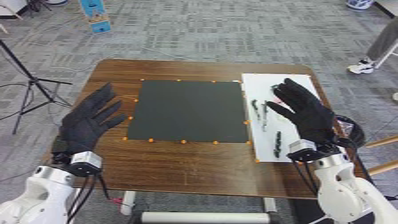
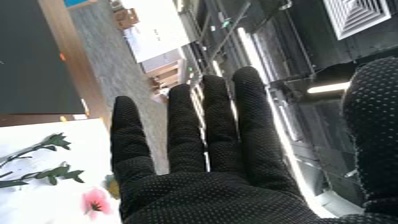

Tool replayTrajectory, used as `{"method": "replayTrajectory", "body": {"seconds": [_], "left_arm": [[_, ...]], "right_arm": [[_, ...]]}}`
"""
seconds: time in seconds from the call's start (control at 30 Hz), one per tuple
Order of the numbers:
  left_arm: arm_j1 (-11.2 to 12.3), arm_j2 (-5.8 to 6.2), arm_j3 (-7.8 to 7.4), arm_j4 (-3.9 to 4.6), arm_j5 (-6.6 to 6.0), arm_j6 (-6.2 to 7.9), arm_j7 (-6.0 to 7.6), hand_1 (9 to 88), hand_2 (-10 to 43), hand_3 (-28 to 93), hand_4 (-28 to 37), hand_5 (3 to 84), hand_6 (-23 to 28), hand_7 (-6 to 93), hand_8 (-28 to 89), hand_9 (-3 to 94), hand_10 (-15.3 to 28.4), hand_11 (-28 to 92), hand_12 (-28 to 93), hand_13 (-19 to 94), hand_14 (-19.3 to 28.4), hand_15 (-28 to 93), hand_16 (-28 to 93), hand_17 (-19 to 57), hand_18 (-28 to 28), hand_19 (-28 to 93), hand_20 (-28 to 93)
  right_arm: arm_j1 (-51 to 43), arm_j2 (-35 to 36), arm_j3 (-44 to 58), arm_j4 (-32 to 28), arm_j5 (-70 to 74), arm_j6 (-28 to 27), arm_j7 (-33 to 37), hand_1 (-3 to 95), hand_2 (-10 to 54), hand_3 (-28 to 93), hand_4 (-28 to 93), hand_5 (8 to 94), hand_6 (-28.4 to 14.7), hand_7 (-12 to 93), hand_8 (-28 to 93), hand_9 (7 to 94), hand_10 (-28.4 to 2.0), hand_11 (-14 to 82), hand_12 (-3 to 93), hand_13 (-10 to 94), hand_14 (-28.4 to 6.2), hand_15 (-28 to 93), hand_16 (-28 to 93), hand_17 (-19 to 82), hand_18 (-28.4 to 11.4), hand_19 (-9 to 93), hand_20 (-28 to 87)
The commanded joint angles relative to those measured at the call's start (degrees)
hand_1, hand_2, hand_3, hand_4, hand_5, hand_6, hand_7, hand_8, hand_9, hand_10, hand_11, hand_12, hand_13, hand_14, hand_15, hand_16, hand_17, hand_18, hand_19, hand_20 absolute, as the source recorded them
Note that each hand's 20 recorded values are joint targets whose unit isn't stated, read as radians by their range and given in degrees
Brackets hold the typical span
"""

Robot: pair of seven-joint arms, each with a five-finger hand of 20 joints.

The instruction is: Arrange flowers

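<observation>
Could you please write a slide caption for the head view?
Above a wooden table, open left hand beside a dark mat, open right hand over a white sheet with leafy stems.

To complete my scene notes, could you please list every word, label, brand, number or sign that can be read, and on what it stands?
Readable text: none.
Blue panel on the floor: markings too small to read.
Dark mat and white sheet: no print visible.
</observation>
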Motion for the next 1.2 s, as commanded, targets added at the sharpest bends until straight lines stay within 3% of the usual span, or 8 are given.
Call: {"method": "replayTrajectory", "body": {"seconds": [0.03,0.17,0.3,0.4,0.6,0.73,0.87,1.2], "left_arm": [[2.9,-0.54,-1.06,-1.34,0.44,0.4,0.01,25.5,-9.5,66,-28.1,22.6,2.6,19.3,-9,16.9,10.0,14,19,16,13.9,9,7,-11.1,28.4,42,1],[2.97,-0.71,0.21,-1.46,0.7,3.34,1.03,25.3,-9.5,67,-28.2,22.7,2.7,19.1,-9,16.9,10.0,15,19,16,13.9,10,7,-10.7,28.4,43,2],[3.29,-1.71,0.42,-1.73,0.91,3.39,1.67,25.7,-9.5,67,-28.3,22.5,2.5,19.4,-9,16.5,9.8,15,19,16,13.6,11,7,-10.6,28.4,44,3],[3.74,-2.04,1.12,-1.63,0.18,4.22,3.36,25.7,-9.5,67,-28.3,22.3,2.3,19.8,-10,16.5,9.8,15,19,16,13.5,12,7,-10.6,28.4,44,4],[4.57,-2.1,0.87,-1.89,-0.75,4.11,3.61,25.3,-9.5,67,-28.3,22.1,2.1,19.9,-10,16.8,9.8,15,19,17,14.4,12,6,-10.3,28.4,44,4],[3.28,-1.61,1.37,-1.62,-0.35,3.27,3.36,25.1,-9.5,67,-28.3,22.2,2.0,20.0,-10,16.9,9.8,16,19,17,14.3,13,6,-10.4,28.4,44,4],[4.46,-1.84,1.29,-2.09,-0.58,4.33,3.51,25.1,-9.5,67,-28.3,22.1,1.9,20.0,-10,17.0,9.8,16,18,17,14.2,13,5,-10.4,28.4,44,4],[2.85,-1.16,2.44,-1.17,-1.13,4.37,3.47,24.9,-9.5,67,-28.3,22.3,1.8,20.1,-10,17.4,9.9,16,18,18,14.1,14,5,-10.3,28.4,44,4]], "right_arm": [[-0.8,0.76,-0.12,-0.74,0.08,0.11,0.0,19.0,-9.5,83,-28,43.9,-0.2,18,-12,40.8,-7.0,7.3,15.4,28,-6.5,9,16,5,-18.7,32,13],[-1.84,-0.12,0.25,-1.62,-0.16,3.1,1.7,19.1,-9.5,83,-28,43.3,-0.5,18,-12,40.6,-7.4,7.3,15.7,28,-6.6,9,16,5,-18.7,33,14],[-2.79,2.66,0.86,-4.97,-5.44,12.84,9.25,20.1,-9.5,82,-27,38.5,-2.5,20,-12,41.0,-11.3,14.1,20.0,35,-11.3,27,20,6,-21.9,45,18],[-2.26,6.89,0.25,-5.28,-16.2,20.47,7.14,21.3,-9.4,81,-26,46.8,-1.5,21,-13,54.0,-10.7,21.1,20.4,47,-11.0,39,17,9,-23.9,53,23],[1.34,15.55,-1.39,-8.5,-48.58,24.65,26.48,28.6,-8.8,80,-28,63.8,1.4,31,-15,72.0,-11.1,36.6,27.1,65,-9.7,58,21,22,-20.3,69,33],[1.64,20.76,-4.72,-10.6,-73.99,23.7,38.71,27.1,-9.5,78,-28,68.5,1.1,44,-15,73.8,-11.0,49.5,34.1,66,-10.6,70,27,25,-19.5,74,36],[1.18,21.41,-5.16,-12.45,-72.35,14.37,41.88,26.6,-9.5,76,-28,73.0,1.5,52,-16,77.4,-11.0,56.4,37.9,68,-11.1,77,32,27,-19.7,76,37],[4.41,21.33,-15.32,-9.68,-82.79,13.42,49.39,23.2,-9.5,77,-28,80.1,1.9,61,-15,84.0,-11.1,63.7,41.6,74,-12.7,83,37,31,-20.4,80,35]]}}
